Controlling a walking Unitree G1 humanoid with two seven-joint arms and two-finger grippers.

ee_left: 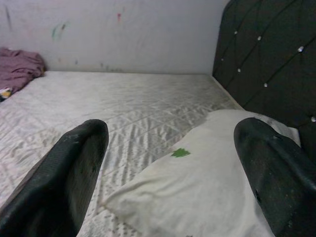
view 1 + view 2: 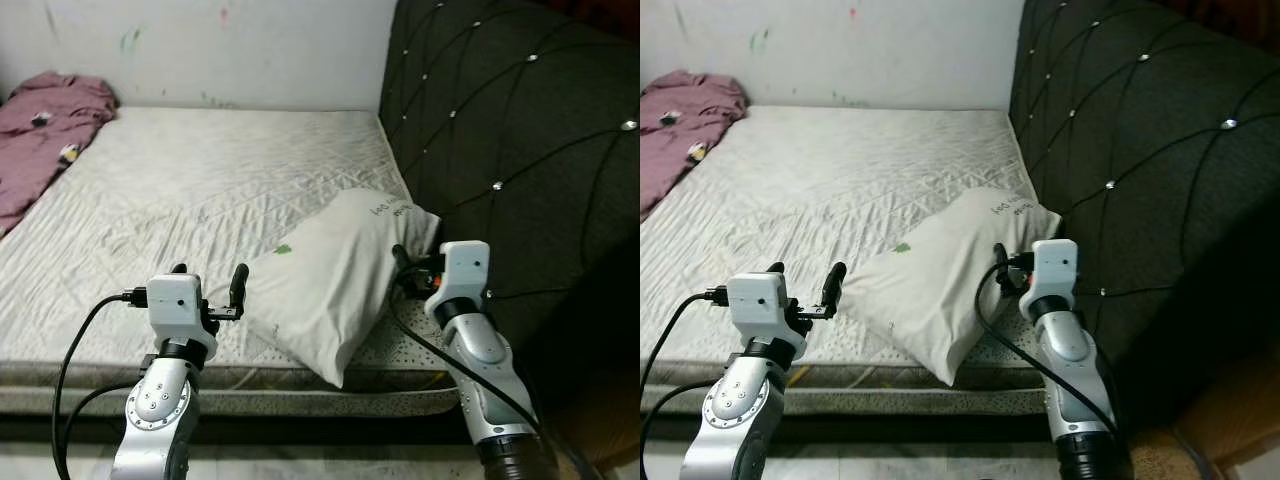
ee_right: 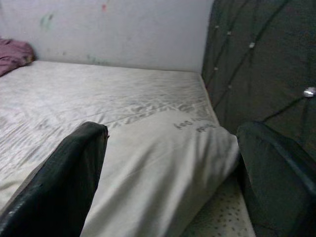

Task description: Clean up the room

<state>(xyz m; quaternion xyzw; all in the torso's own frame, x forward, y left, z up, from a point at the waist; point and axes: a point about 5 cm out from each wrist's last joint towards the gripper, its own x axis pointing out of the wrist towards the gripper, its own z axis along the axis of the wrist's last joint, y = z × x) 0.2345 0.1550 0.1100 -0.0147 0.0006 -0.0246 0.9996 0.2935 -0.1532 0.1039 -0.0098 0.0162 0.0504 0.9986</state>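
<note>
The white pillow (image 2: pixel 335 280) lies askew on the mattress (image 2: pixel 180 190), at its near edge and close to the dark tufted headboard (image 2: pixel 520 140). Its long axis runs on a diagonal: the far corner points toward the headboard, the near corner juts over the mattress edge toward the robot. It sits between the two arms. The right pincer (image 2: pixel 408 270) is at the pillow's headboard-side end, touching or just beside it, fingers spread either side of that end in the right wrist view. The left pincer (image 2: pixel 210 290) stands just beside the pillow's opposite long edge, also spread wide and holding nothing. Judgement: the right arm is nearer; a two-sided lift appears feasible. A crumpled maroon cloth (image 2: pixel 45 120) lies well apart at the far corner.
</note>
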